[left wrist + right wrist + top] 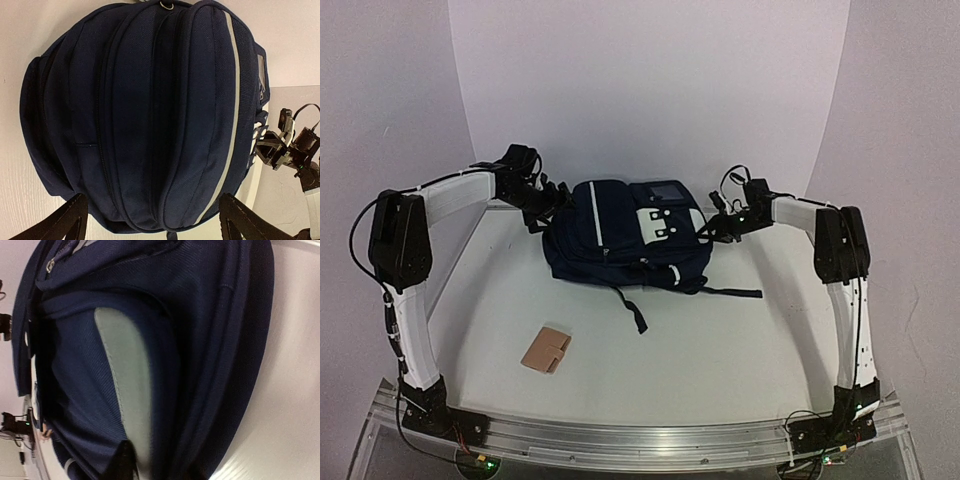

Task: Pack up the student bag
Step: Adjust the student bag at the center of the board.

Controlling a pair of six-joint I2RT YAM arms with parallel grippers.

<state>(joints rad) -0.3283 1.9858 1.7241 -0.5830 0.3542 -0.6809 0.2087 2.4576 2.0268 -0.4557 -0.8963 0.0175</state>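
Lying flat near the bench's (720, 350) far edge, large dark navy fabric backpack with white piping (620, 240) | left gripper (548, 207) spread wide at its left side | right gripper (712, 228) apparently touching its right side, spread impossible to tell | tan folded piece (547, 350) toward near-left corner

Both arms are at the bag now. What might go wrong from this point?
1. The bag looks zipped shut in the left wrist view; tugging a zipper may just slide it across the table instead of opening it.
2. Its loose strap trails toward the arms and might snag on one as it moves.
3. The tan item lies apart from the bag, toward the left arm's side, and might get left out.
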